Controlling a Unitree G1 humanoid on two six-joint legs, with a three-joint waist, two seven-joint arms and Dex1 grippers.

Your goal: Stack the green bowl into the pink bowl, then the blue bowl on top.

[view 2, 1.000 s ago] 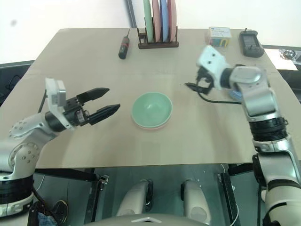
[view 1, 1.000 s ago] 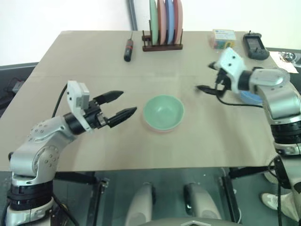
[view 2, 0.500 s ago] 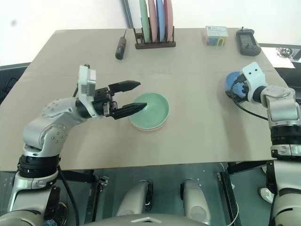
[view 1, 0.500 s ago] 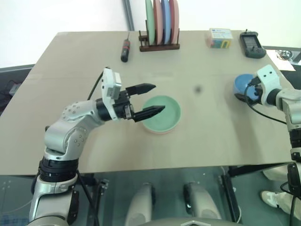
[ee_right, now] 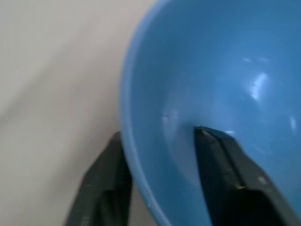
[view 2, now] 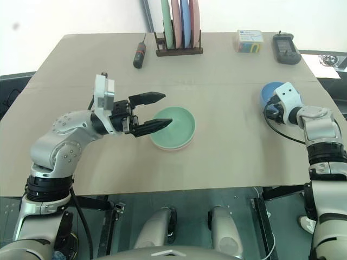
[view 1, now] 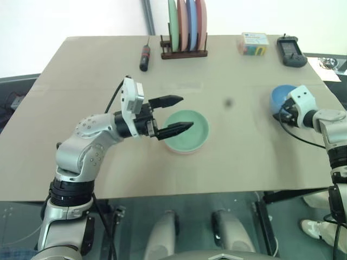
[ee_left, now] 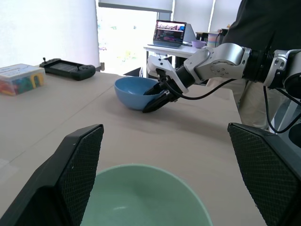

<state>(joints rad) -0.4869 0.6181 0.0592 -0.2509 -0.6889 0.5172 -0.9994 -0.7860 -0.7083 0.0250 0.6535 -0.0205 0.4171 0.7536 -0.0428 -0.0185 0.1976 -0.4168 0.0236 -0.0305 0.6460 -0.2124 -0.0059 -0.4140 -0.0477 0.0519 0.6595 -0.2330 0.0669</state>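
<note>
Right hand (ee_left: 157, 96) just dropped onto the blue bowl (view 1: 283, 96) at the table's (view 1: 108, 65) right edge and is closing on its rim, left hand (view 1: 174, 114) parked wide open and empty over green bowl (view 1: 187, 130) already nested in pink bowl (view 1: 181, 150), so probably lifting next.

Silver-grey jointed metal arms with rounded, screw-dotted shoulder housings, black ribbed joint collars, white boxy wrist camera modules, thin black cables looping at each wrist, tapered black jaws with textured pads

The tan table (view 1: 108, 65) carries a screwdriver (view 1: 145, 57), plate rack (view 1: 186, 53) and bowls.
</note>
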